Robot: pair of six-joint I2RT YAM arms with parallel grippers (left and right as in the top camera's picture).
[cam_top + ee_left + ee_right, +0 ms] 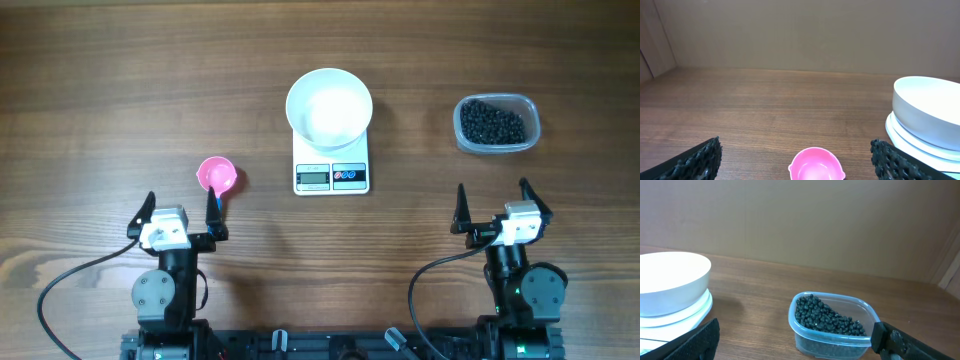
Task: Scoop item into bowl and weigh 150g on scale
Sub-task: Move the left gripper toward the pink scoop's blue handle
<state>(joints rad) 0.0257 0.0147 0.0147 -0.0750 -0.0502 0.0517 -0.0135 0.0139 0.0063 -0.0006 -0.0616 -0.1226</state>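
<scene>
Overhead: bowl (pixel 329 107) sits empty on scale (pixel 331 176), 12 o'clock. Beans (pixel 491 123) all in tub (pixel 536 128), 2 o'clock; pink scoop (pixel 217 175) lies at 10. My left tool (pixel 181 205) and right tool (pixel 493 200) gape, empty. Scooping, weighing all undone.

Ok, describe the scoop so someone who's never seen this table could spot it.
Start at the white scale mid-table, with the white bowl on it. Just left of it, ahead of the left gripper, sits the scoop: small, round, the only pink thing.
</scene>
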